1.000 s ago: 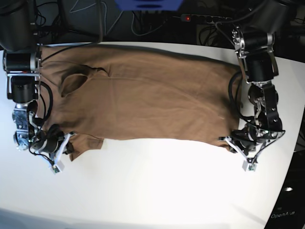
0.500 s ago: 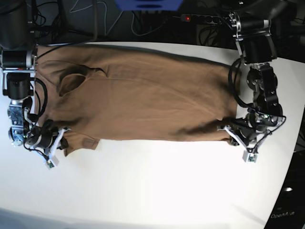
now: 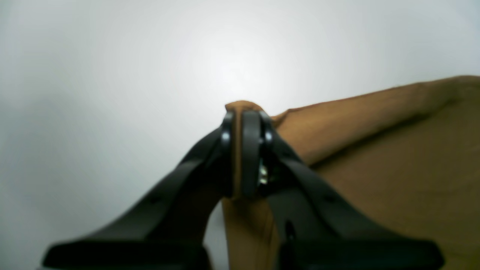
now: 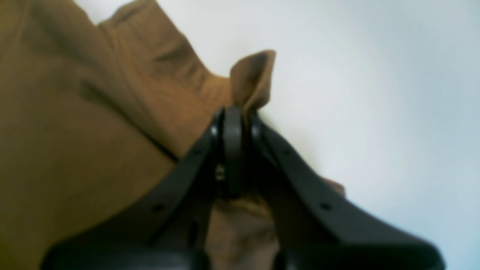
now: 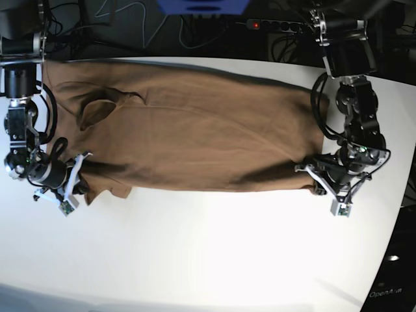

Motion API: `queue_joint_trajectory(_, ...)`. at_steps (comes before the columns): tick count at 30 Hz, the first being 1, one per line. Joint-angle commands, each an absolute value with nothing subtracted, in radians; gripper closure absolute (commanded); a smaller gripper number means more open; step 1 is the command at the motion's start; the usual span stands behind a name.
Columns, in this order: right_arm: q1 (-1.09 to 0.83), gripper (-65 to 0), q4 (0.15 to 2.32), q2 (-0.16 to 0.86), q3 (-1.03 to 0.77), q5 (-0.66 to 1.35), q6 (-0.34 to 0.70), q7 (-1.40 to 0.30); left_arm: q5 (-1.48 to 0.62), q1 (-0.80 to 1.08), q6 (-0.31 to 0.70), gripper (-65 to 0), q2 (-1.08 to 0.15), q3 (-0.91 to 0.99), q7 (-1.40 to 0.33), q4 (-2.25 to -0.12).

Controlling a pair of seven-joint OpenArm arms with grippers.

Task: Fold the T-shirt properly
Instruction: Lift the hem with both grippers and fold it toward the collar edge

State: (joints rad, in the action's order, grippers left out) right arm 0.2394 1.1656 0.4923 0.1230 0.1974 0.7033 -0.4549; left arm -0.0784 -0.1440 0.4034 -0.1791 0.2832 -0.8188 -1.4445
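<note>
Tan-brown T-shirt lies spread lengthwise across the far half of the white desk, neck opening toward the base view's left edge, hem toward its right. Left gripper is clamped on a hem corner, cloth pinched between the closed jaws; right gripper is likewise closed on a sleeve-side fold, a small flap standing above the tips. Risks, as judged: each pinch takes only a narrow bit of thin fabric, so a hard or uneven pull could slip a corner free; if one arm leads, the near edge may skew and the fold land crooked. Against the earlier base frames, both grippers sit further from the near edge, and the near edge of the shirt has drawn inward with them.
</note>
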Motion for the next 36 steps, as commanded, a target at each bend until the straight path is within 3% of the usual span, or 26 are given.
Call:
queue_joint_trajectory(1,0.245,-0.3,1.191,0.518,0.09,0.206,0.698,-0.443,-0.087,-0.154,0.403,-2.3,-0.188,0.285,-0.797,-1.483)
queue_joint_trajectory(12,0.111,-0.3,1.339,0.521,-0.093,0.206,0.698,-0.443,-0.087,-0.064,0.403,-2.3,-0.188,0.286,-0.789,-1.615)
queue_joint_trajectory(36,-0.22,-0.1,1.696,0.464,-0.254,0.206,0.698,-0.435,-0.2,0.128,0.403,-2.3,-0.188,0.288,-0.785,-1.799)
